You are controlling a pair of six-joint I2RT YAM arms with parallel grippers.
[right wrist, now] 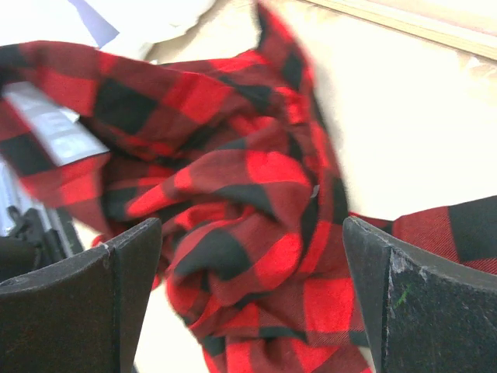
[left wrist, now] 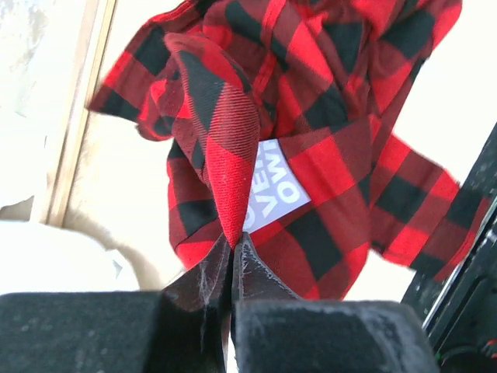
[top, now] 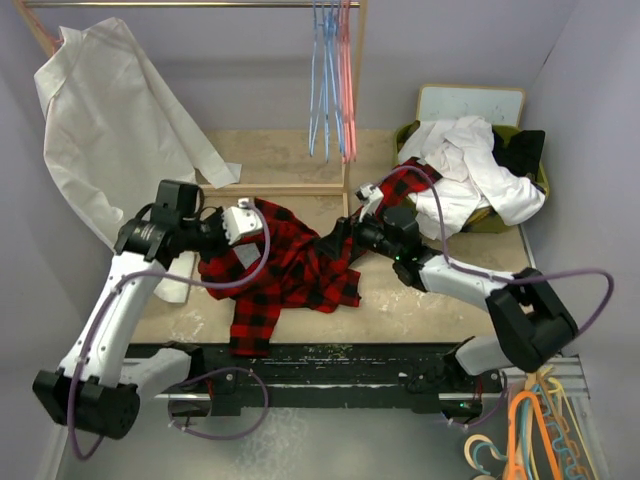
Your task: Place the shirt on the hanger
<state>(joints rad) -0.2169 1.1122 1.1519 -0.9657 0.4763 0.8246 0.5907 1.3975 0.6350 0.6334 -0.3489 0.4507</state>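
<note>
The red-and-black plaid shirt (top: 290, 265) lies crumpled on the table between the two arms. My left gripper (top: 262, 216) is at the shirt's upper left edge. In the left wrist view the left gripper (left wrist: 231, 245) is shut on a raised red fold of the shirt (left wrist: 326, 93), next to a grey tag (left wrist: 272, 190) with white lettering. My right gripper (top: 340, 236) is at the shirt's right side. In the right wrist view the right gripper (right wrist: 248, 225) stands open, with bunched shirt (right wrist: 256, 171) between and beyond its fingers (right wrist: 116, 295). The pink-red hanger (top: 348, 90) hangs on the rack at the back.
Light blue hangers (top: 322, 80) hang beside the pink-red one on a wooden rack (top: 350, 170). A large white garment (top: 110, 110) hangs at the back left. A green basket (top: 540, 180) with a white clothes heap (top: 470, 170) stands at the right. Orange hangers (top: 535, 430) lie at the near right.
</note>
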